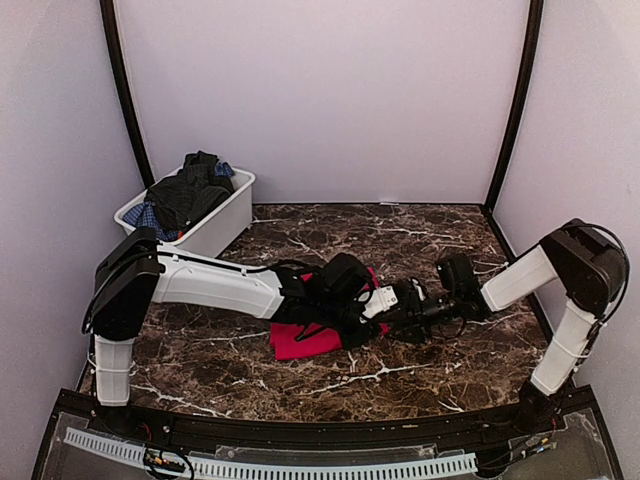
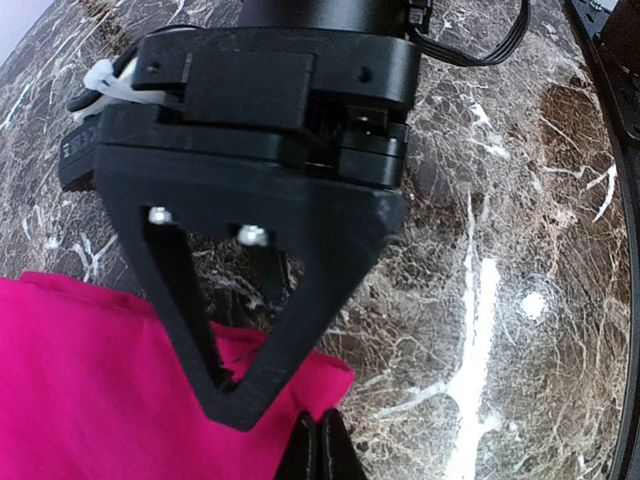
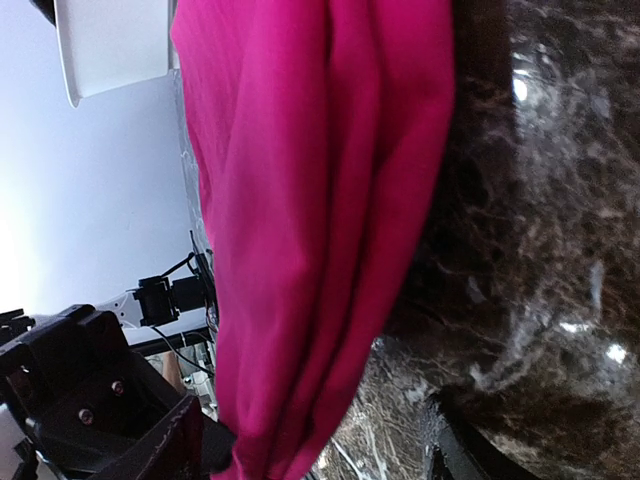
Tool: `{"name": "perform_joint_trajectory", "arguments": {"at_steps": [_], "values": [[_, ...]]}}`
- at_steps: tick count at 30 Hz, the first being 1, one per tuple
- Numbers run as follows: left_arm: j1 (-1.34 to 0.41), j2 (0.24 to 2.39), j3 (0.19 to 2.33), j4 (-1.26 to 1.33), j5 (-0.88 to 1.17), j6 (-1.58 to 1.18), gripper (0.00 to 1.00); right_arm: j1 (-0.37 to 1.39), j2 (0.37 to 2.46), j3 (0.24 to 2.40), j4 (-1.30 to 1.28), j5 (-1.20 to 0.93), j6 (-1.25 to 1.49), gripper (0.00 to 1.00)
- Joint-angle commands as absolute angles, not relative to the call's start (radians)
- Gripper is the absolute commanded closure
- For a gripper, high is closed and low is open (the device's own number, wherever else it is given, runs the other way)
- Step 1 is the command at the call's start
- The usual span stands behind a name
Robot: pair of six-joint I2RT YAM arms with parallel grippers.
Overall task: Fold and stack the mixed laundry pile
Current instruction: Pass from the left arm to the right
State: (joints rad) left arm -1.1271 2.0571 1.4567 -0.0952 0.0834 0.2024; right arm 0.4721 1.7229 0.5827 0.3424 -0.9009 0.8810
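You see a dark marbled tabletop from above. At 10 o'clock sits a white bin, heaped with dark garments and a blue checked piece. Near the centre a red cloth lies in folds, partly under both arms. Your left hand, reaching in from 8 o'clock, is closed tight against the cloth's corner; you cannot tell whether fabric is pinched. Your right hand, from 4 o'clock, stands wide, with the cloth's folded edge between its fingers.
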Motion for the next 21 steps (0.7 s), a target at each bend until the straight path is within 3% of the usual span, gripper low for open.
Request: {"name": "perform_joint_trajectory", "arguments": {"at_steps": [1, 7, 21], "values": [[-1.129, 1.984, 1.428, -0.075, 0.115, 0.193, 1.0, 0.49, 1.75, 0.62, 0.451, -0.916, 0.939, 0.28], [-1.129, 1.974, 1.411, -0.053, 0.114, 0.195, 1.0, 0.497, 1.806, 0.651, 0.481, -0.912, 0.979, 0.3], [-1.129, 1.924, 1.374, -0.014, 0.17, 0.208, 1.0, 0.538, 1.988, 0.769, 0.603, -0.932, 1.07, 0.47]]}}
